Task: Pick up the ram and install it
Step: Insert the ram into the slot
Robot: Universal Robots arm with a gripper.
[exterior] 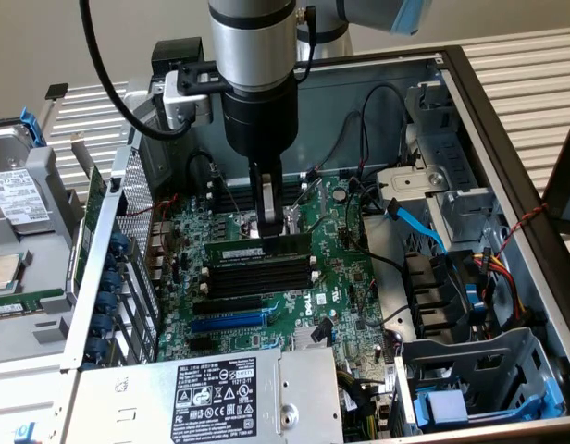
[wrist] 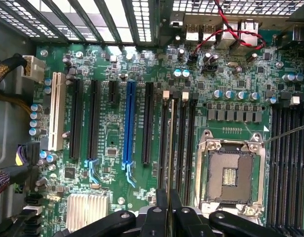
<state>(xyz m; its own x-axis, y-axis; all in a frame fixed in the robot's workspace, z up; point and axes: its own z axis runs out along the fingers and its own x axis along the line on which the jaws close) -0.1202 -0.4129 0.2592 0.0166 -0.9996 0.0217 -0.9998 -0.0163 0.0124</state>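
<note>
Gripper (exterior: 268,231), fingers clamped on the ram (exterior: 237,252): a thin green stick with black chips (edge-on in the wrist view (wrist: 170,148)), held level over the black memory slots (exterior: 262,277). Green motherboard (exterior: 345,277), marked "DELL", lies in an open metal case (exterior: 507,139); the near power supply (exterior: 211,398) label is unreadable.

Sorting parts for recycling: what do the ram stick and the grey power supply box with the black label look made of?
The ram: likely fibreglass circuit board, matte green face with a white paper-like label. The power supply box: apparently bare sheet metal, dull grey with soft sheen; which metal is unclear.
</note>
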